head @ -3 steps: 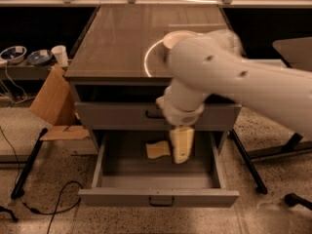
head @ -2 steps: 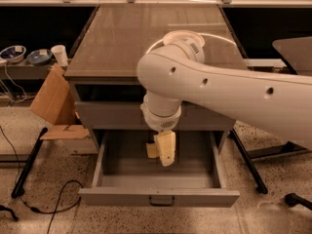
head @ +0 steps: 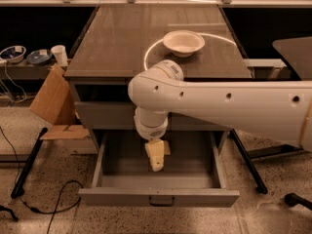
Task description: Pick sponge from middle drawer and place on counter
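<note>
The white arm (head: 229,106) reaches in from the right and bends down in front of the cabinet, so that its tool (head: 156,165) hangs inside the open drawer (head: 122,197), over the middle of the drawer floor. Whether the tool is spread or pressed together cannot be told from this view. The sponge (head: 167,147) lies in the drawer, a pale yellow corner of it showing just beside the tool on the right, the rest hidden behind it; whether the two touch cannot be told. The drawer above (head: 105,116) is shut. On the tabletop (head: 117,43) stands a white bowl (head: 183,42), towards the far right, with a curved light reflection around it. Brown cardboard (head: 51,101) leans against the cabinet's left side, and a white cup (head: 60,55) stands on the dark side table (head: 29,70) beyond it.
</note>
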You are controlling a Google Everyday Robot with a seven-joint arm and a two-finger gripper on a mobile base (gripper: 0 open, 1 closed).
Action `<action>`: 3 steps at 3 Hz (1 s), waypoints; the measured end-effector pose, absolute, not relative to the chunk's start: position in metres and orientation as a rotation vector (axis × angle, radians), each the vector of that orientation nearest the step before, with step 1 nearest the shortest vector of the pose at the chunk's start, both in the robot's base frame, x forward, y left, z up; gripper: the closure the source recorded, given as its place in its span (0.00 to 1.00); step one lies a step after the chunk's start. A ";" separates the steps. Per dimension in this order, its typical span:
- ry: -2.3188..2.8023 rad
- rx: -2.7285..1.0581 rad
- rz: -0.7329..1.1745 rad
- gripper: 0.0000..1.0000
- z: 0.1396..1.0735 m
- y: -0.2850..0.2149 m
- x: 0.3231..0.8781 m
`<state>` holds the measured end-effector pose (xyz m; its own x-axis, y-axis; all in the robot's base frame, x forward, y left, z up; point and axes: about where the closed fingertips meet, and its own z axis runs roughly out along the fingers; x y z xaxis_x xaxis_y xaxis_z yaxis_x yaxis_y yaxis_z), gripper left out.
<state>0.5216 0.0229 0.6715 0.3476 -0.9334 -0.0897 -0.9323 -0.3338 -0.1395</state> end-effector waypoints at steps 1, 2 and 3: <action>1.728 -2.437 0.028 0.00 0.635 0.026 0.528; 1.733 -2.473 0.036 0.00 0.606 0.036 0.535; 1.730 -2.496 0.035 0.00 0.582 0.050 0.542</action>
